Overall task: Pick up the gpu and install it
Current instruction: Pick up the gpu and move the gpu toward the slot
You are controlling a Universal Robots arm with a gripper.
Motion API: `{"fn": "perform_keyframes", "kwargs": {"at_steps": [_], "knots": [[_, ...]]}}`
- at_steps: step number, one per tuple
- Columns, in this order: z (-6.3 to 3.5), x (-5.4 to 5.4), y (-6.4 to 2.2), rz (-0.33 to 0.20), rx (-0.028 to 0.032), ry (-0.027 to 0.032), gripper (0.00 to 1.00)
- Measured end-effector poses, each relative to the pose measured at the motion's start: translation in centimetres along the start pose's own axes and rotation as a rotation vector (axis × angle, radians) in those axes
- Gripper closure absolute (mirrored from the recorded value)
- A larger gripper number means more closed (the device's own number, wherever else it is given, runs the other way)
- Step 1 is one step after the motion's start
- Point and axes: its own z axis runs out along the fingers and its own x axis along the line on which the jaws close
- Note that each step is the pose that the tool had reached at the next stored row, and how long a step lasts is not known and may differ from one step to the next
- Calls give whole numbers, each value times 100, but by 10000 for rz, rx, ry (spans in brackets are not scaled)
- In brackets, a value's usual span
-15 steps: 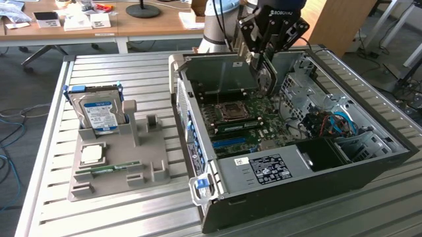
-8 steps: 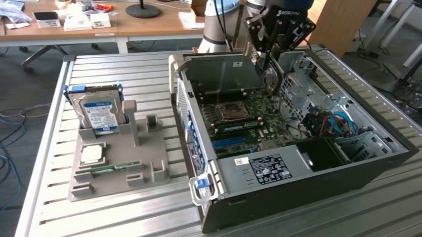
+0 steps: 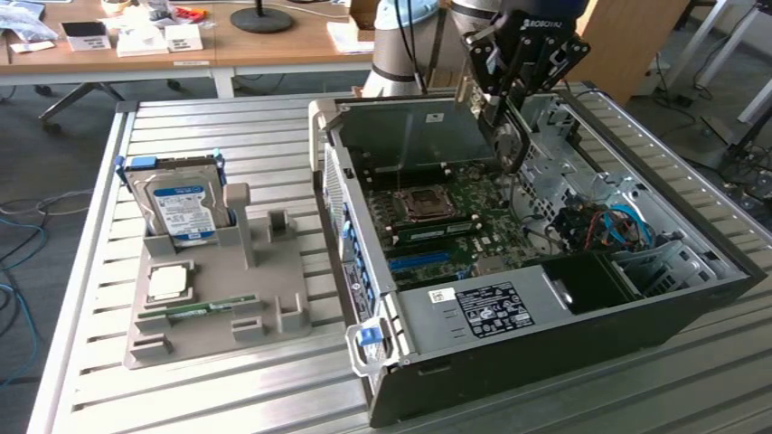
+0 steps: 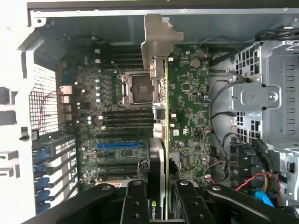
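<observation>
Clamped partway shut, the black end effector point(image 3: 504, 99) point(image 4: 161, 204) has the gpu point(image 3: 509, 140) point(image 4: 161, 149) pinched edge-on between its fingers. The card hangs upright over the open computer case point(image 3: 543, 362) point(image 4: 93, 18), above the motherboard point(image 3: 447, 226) point(image 4: 187, 102) and near the case's rear wall. In the wrist view the card's silver bracket point(image 4: 156, 42) is at the end away from the fingers. The card's edge runs just beside the processor socket point(image 4: 140, 88); whether it touches a slot I cannot tell.

The case lies on its side, lid off, on a bench point(image 3: 217, 127) of ribbed aluminium slats. Beside the case, on the exterior view's left, sits a grey moulded holder point(image 3: 217, 330) with a hard drive point(image 3: 181, 212) standing in it, and a square processor chip point(image 3: 169, 283) and a narrow memory stick point(image 3: 199, 307) lying flat. Behind the case, wooden desks point(image 3: 277, 45) carry papers and a round black stand base point(image 3: 262, 18). Loose cables point(image 3: 18, 231) trail over the grey floor point(image 3: 61, 154).

A green-and-white Nvidia mark point(image 4: 152, 209) shows on the card by the fingers. White lettering point(image 3: 540, 23) crosses the end effector's body, reading ROBOTIQ. The hard drive wears a blue-and-white sticker, and a printed label point(image 3: 489, 309) sits on the grey power-supply cover point(image 3: 531, 316) inside the case; neither is legible.
</observation>
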Motion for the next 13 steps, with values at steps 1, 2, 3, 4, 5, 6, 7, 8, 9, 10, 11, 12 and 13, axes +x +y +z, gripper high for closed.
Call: {"fn": "perform_keyframes", "kwargs": {"at_steps": [1,2,3,4,5,6,7,8,9,10,11,12,13], "knots": [[1,-22,2,0,0,0,73],[2,-44,3,0,0,0,73],[2,-66,5,0,0,0,73],[3,-88,7,0,0,0,73],[4,-111,8,1,-1,0,73],[5,-133,10,1,-1,0,73],[5,-154,11,0,0,0,73],[6,-175,13,0,0,1,73],[6,-195,14,0,-1,0,73],[7,-214,15,-1,0,1,73],[7,-234,17,0,0,0,73],[8,-251,18,1,0,1,73],[8,-267,20,0,0,1,73]]}}
